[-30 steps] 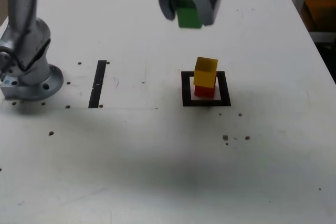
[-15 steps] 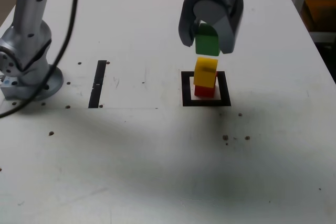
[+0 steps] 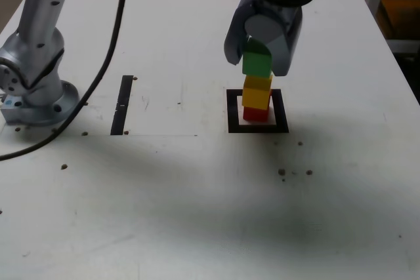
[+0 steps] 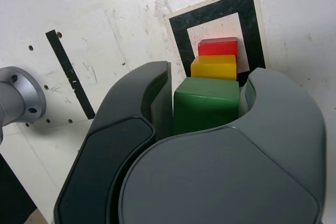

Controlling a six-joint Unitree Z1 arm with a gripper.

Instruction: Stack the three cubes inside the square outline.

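Between the fingertips point(image 4: 207, 100), pinching the green cube point(image 4: 206, 103); just below the gripper, the yellow cube point(image 3: 256, 93) atop the red cube point(image 3: 255, 114), inside the black square outline point(image 3: 233, 119); probably needing a straight lowering.

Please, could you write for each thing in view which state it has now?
Gripper: closed on the green cube.
Green cube: held, above the yellow one.
Yellow cube: stacked on the red one.
Red cube: at the bottom, inside the outline.
Square outline: flat, around the red cube.
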